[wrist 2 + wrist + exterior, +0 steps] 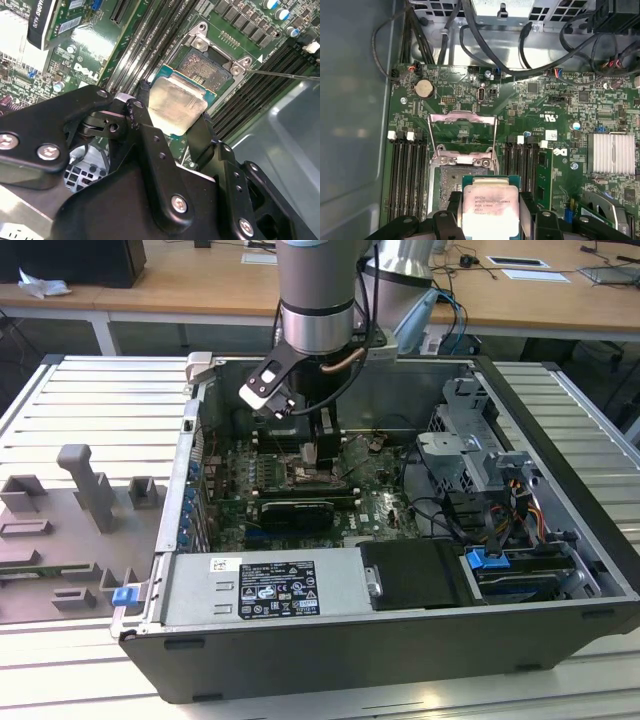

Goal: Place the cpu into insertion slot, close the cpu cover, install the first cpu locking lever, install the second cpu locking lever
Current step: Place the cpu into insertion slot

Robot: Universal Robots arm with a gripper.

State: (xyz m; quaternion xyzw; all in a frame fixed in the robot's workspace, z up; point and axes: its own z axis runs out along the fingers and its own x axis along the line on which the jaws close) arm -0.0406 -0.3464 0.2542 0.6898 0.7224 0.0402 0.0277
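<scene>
Firmly, the gripper [174,120] clamped the cpu [177,105] by its edges, holding it close over the insertion slot [212,62], partly offset, while the cpu cover [462,118] stood flipped open beyond the slot.

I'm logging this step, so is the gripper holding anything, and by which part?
Yes: the gripper holds the cpu, its fingers clamped on two opposite side edges, silvery top left bare, close by the insertion slot.

Silvery-grey cpu [490,210], green circuit board [517,102]
</scene>
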